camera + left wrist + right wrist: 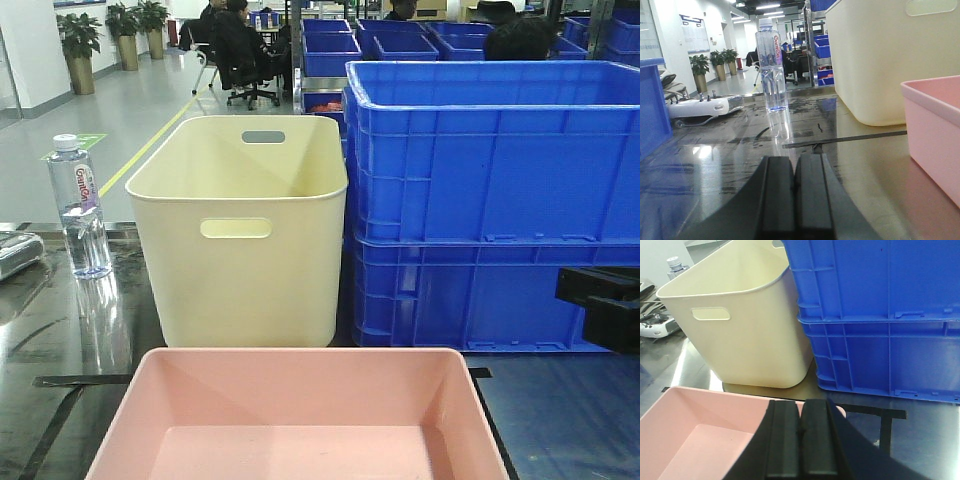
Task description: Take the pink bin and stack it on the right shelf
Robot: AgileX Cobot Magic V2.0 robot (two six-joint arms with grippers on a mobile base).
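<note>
The pink bin (pixel 300 415) stands empty on the dark glossy shelf (pixel 60 320), at the near edge of the front view. It also shows in the left wrist view (pixel 935 130) and the right wrist view (pixel 690 435). My left gripper (pixel 795 161) is shut and empty, low over the shelf to the left of the bin and apart from it. My right gripper (pixel 801 404) is shut with nothing between the pads. It sits high up to the right of the bin, in front of the blue crates and clear of the bin's rim.
A tall cream bin (pixel 245 230) stands just behind the pink bin. Stacked blue crates (pixel 490 200) stand to its right. A water bottle (pixel 80 205) and a white device (pixel 700 106) are at the left. Black tape strips (pixel 885 415) cross the shelf. A black block (pixel 600 300) juts in at the right edge.
</note>
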